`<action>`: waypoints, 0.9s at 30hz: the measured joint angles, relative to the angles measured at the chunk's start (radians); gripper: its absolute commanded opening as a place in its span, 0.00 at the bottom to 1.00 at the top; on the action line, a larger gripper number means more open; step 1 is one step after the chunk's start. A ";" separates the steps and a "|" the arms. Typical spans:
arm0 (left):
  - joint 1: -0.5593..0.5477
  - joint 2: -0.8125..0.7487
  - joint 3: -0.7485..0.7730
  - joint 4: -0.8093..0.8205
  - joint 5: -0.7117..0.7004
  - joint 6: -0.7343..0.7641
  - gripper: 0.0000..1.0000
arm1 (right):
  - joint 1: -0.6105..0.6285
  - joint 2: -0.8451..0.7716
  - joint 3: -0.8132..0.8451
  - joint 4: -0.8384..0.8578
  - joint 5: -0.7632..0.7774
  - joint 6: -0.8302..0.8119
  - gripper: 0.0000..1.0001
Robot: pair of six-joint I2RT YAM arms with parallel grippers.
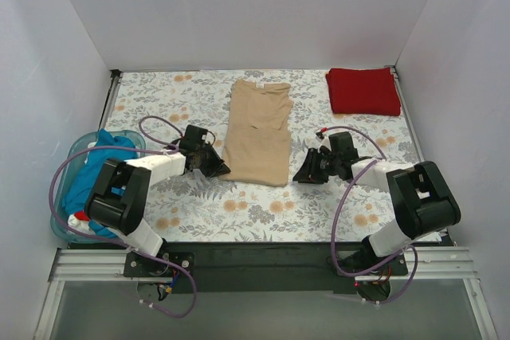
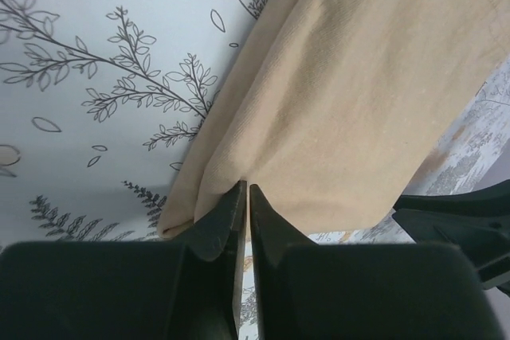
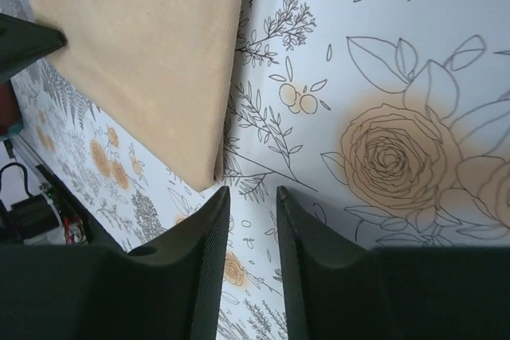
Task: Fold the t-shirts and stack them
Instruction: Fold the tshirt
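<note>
The tan t-shirt lies flat at the middle of the table, folded to a long strip, so I judge the crosswise fold is in hand. The left fingers are pressed almost together at its 7 o'clock corner; if they hold cloth, I cannot tell. The right fingers stand a little apart, empty, just beside the 5 o'clock corner. Next, the left hand alone should move up to the strip's left edge, while the right stays beside the shirt.

a robot lab test booth: plain white walls around a floral tablecloth, metal mounting rail
</note>
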 measured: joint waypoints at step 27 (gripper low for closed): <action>0.095 0.408 0.469 0.098 -0.016 0.082 0.18 | 0.045 -0.174 -0.058 -0.101 0.038 -0.035 0.44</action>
